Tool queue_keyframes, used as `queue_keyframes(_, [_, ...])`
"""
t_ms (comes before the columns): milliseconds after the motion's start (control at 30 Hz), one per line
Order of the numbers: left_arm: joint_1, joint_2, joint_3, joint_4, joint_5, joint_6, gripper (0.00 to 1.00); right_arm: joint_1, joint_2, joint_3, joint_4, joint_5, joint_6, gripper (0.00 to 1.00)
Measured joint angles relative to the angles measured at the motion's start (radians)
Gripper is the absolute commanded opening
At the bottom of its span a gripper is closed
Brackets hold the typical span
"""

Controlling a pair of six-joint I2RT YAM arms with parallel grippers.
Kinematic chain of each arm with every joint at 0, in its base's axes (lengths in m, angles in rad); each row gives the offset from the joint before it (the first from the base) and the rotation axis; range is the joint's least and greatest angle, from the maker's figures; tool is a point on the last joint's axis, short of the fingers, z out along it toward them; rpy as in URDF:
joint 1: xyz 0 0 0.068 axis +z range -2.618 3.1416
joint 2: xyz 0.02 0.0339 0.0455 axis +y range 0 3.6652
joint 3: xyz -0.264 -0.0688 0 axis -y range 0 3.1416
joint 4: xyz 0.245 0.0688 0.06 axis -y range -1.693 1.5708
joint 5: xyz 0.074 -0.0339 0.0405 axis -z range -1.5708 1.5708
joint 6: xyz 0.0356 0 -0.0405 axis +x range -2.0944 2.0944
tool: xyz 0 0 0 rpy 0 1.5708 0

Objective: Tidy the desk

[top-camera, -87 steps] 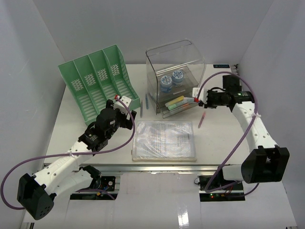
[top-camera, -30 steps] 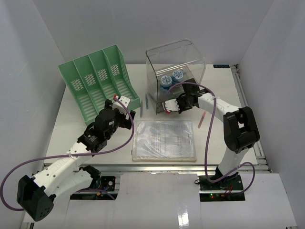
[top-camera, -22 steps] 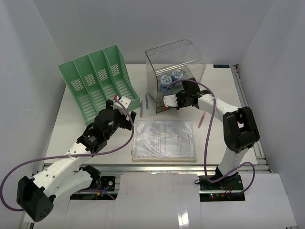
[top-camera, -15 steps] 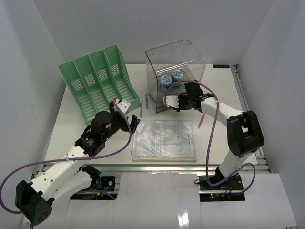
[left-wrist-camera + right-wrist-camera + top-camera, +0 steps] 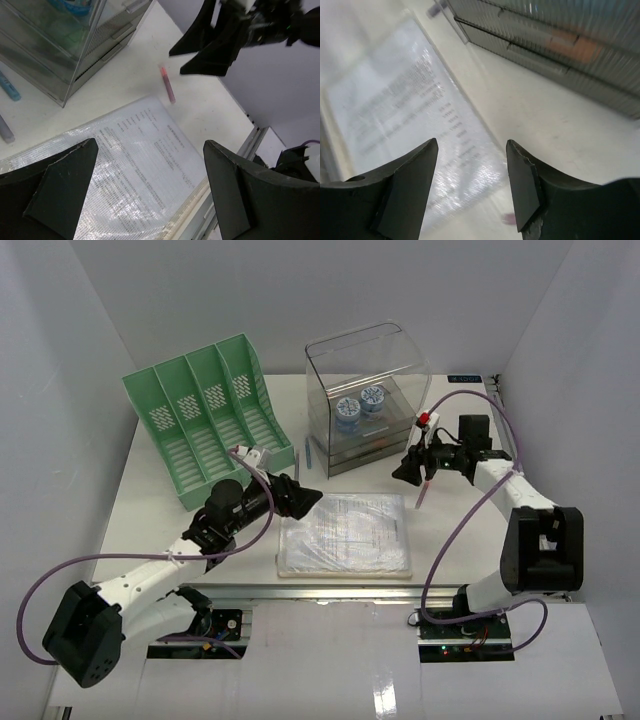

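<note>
The white desk holds a plastic document sleeve near its front rail. My left gripper is open and empty, high over the sleeve's left edge; the sleeve fills the left wrist view between the fingers. My right gripper is open and empty, just right of the clear drawer box, whose drawers look pushed in. A pink pen lies on the desk under the right gripper. It also shows in the left wrist view.
A green slotted file rack stands at the back left. A blue pen and a grey pen lie left of the drawer box. Two blue-capped round items sit in the box's top part. The right wrist view shows the drawer fronts.
My right gripper has pulled back to the right from the drawer box front, and the drawer, open earlier, is now shut. My left gripper has swung to the right over the sleeve's left edge.
</note>
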Motion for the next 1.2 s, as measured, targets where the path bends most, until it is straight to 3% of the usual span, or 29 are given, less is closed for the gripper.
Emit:
queue_keyframes(133, [0.000,-0.035,0.040,-0.001,-0.022,-0.040,0.98,-0.023,0.097,-0.094,0.167,-0.069,0.343,0.66])
queue_keyframes(333, [0.000,-0.231,0.005,-0.030,-0.082,-0.075,0.98,-0.027,0.237,-0.191,0.605,-0.091,0.887,0.66])
queue_keyframes(433, [0.000,-0.343,-0.073,-0.055,-0.125,-0.114,0.98,-0.027,0.310,-0.215,0.813,-0.078,1.103,0.60])
queue_keyframes(567, [0.000,-0.458,-0.176,-0.127,-0.205,-0.186,0.98,-0.027,0.415,-0.219,1.075,-0.045,1.339,0.44])
queue_keyframes(700, [0.000,-0.501,-0.215,-0.190,-0.262,-0.242,0.98,-0.027,0.542,-0.206,1.268,-0.012,1.516,0.34])
queue_keyframes(900, [0.000,-0.527,-0.226,-0.233,-0.296,-0.283,0.98,-0.020,0.626,-0.186,1.414,0.041,1.666,0.36])
queue_keyframes(1200, [0.000,-0.535,-0.227,-0.240,-0.310,-0.304,0.98,-0.007,0.663,-0.124,1.489,0.080,1.731,0.38])
